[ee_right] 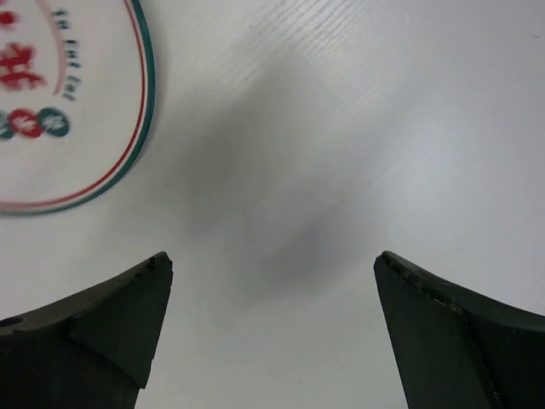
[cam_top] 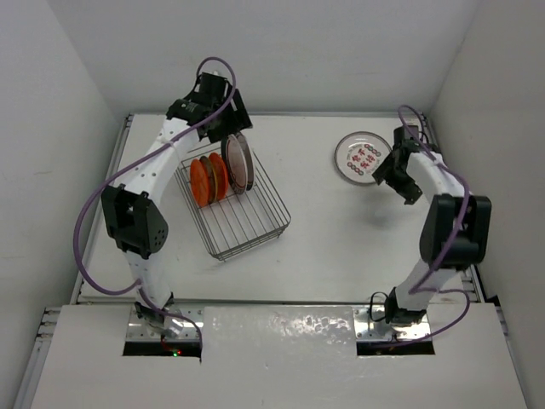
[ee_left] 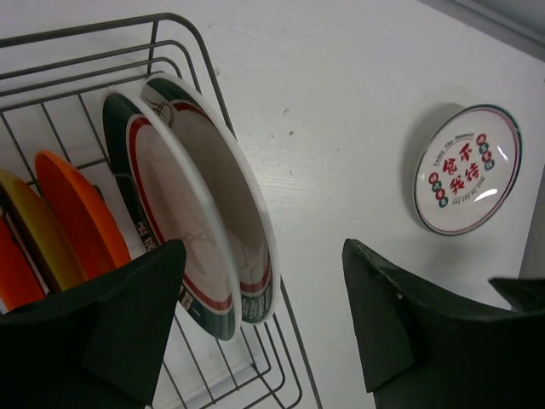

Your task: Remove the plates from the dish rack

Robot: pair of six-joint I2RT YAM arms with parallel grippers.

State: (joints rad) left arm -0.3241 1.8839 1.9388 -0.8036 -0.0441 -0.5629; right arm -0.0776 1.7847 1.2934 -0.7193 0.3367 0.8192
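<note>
The white, faintly grained table (cam_top: 341, 256) carried the dish rack (cam_top: 255, 223), a rectangular basket of thin dark wire, on its left half. At the rack's far end two large white plates (ee_left: 204, 213) with teal-and-red rim bands stood on edge, leaning together, with the end wires rising close by the outer one. Smaller glossy orange plates (ee_left: 81, 217) stood just beside them among the tines. A third large plate (cam_top: 361, 158), round and white with red characters and ring marks, lay flat on the tabletop at the far right, well apart from the rack. The left gripper (ee_left: 262, 277) hung by the banded pair, its blunt black fingers (ee_left: 128, 315) spread wide and gripping neither plate. The right gripper (ee_right: 274, 273) hovered beside the flat plate, wedge-shaped fingers (ee_right: 111, 315) wide apart over bare tabletop.
</note>
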